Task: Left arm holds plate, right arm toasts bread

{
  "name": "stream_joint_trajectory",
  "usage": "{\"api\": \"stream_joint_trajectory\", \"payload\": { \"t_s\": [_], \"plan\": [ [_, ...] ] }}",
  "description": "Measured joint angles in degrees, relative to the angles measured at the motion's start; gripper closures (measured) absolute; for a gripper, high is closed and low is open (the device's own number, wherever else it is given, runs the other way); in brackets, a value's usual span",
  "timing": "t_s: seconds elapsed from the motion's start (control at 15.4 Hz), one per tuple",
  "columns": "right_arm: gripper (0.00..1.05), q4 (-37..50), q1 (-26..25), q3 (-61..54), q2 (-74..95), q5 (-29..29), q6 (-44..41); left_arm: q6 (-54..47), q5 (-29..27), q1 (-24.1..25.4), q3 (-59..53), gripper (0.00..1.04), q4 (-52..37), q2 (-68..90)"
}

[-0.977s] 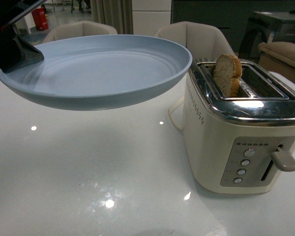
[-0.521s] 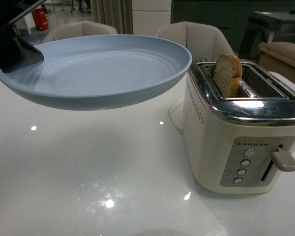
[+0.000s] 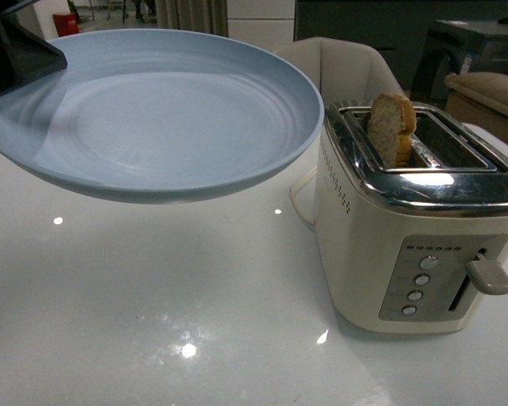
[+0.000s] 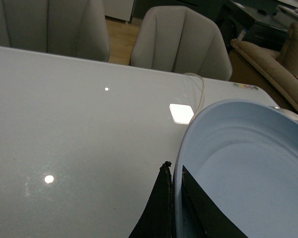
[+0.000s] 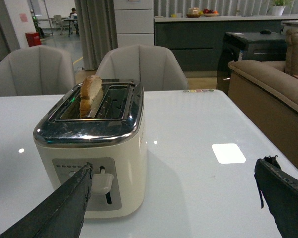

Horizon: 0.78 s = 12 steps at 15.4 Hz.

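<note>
A cream toaster (image 3: 415, 228) with a chrome top stands on the glossy white bench (image 3: 152, 321). Its front panel carries four round buttons (image 3: 419, 288) beside a lever (image 3: 489, 277). A pale cord (image 3: 298, 199) loops behind it. Beige chairs (image 3: 339, 68) stand beyond the bench.

The plate (image 3: 178, 127) hangs over the table (image 3: 152, 321), left of the toaster (image 3: 364, 254); the bread (image 3: 392, 127) stands in its slot nearest the plate.

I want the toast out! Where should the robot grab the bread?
Grab the rounded top of the bread, the only part poking out of the toaster. Come straight down from above and pinch its two flat faces; the slot walls block every other side.
</note>
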State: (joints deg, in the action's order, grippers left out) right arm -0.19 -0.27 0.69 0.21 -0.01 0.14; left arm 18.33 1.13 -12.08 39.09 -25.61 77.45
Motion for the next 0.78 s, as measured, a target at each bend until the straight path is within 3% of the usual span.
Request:
{"api": "stream_joint_trajectory", "payload": {
  "t_s": [0.2, 0.39, 0.78],
  "plan": [
    [0.06, -0.02, 0.00, 0.00, 0.00, 0.00, 0.00, 4.24, 1.73, 7.87, 2.75, 1.02, -4.24, 12.04],
    [0.06, -0.02, 0.00, 0.00, 0.00, 0.00, 0.00, 5.81, -2.12, 15.34, 7.28, 1.02, -11.32, 26.21],
    [0.06, -0.02, 0.00, 0.00, 0.00, 0.00, 0.00, 9.33, -10.25, 19.85, 14.97, 1.02, -14.29, 48.19]
  ]
}}
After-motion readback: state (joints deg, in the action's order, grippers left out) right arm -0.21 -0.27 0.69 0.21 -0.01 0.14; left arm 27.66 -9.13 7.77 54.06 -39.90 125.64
